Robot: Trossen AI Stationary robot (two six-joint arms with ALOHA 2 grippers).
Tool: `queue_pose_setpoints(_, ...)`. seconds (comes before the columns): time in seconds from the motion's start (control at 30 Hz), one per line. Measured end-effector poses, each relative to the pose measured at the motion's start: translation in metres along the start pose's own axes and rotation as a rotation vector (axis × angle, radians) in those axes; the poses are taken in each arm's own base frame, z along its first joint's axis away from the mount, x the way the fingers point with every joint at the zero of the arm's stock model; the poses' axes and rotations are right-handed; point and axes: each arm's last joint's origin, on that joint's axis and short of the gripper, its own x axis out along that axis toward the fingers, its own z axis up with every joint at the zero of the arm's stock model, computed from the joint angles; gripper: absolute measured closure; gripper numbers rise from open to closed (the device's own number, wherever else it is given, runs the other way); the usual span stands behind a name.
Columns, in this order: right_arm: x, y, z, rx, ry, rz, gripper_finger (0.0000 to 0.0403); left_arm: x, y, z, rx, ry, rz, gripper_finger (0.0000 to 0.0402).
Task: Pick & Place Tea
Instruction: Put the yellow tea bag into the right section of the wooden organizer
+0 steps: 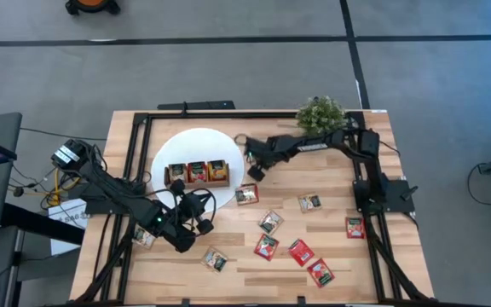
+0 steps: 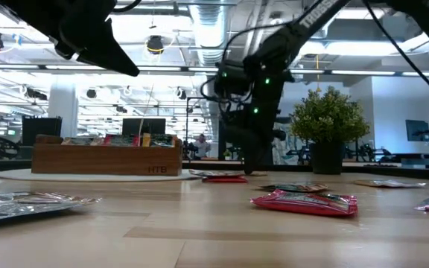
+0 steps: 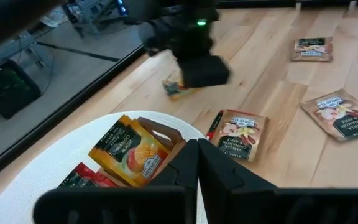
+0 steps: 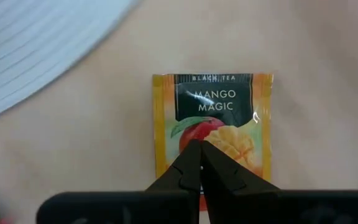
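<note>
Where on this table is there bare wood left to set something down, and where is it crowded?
Free: the far strip between the white disc and the potted plant, and the near right corner beyond the red sachets. Crowded: the middle, strewn with sachets, and the tray area, where the left gripper and right gripper sit.

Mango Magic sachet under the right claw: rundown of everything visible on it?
The Mango Magic sachet is a small flat square packet with orange-yellow edges, a dark green panel reading BLACK TEA and MANGO MAGIC, and a mango picture below. It looks like glossy foil or paper, sealed and uncrumpled. It lies flat, face up, on the bare wooden table, just off the rim of the white disc. The right claw is shut, its tips over the sachet's lower middle; contact cannot be confirmed.
</note>
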Motion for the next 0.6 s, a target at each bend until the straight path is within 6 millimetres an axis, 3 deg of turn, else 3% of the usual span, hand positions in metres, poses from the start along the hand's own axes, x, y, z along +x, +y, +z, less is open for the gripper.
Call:
queue_pose_setpoints(0.13, -0.021, 0.033, -0.017, -0.094, 0.025, 0.045, 0.0403, 0.0, 0.0, 0.0, -0.006, 0.012, -0.014, 0.0401)
queue_pose_setpoints(0.3, -0.07, 0.056, -0.03, -0.228, -0.077, 0.053, 0.0403, 0.001, -0.006, 0.0, -0.042, 0.023, -0.053, 0.0401)
queue_pose_setpoints(0.43, -0.089, 0.054, -0.055, -0.261, -0.145, 0.034, 0.0403, 0.009, -0.019, -0.003, -0.026, 0.03, -0.103, 0.0401)
queue_pose_setpoints(0.6, -0.081, 0.03, -0.078, -0.177, -0.216, 0.115, 0.0394, 0.031, -0.038, -0.011, 0.033, 0.022, -0.143, 0.0401)
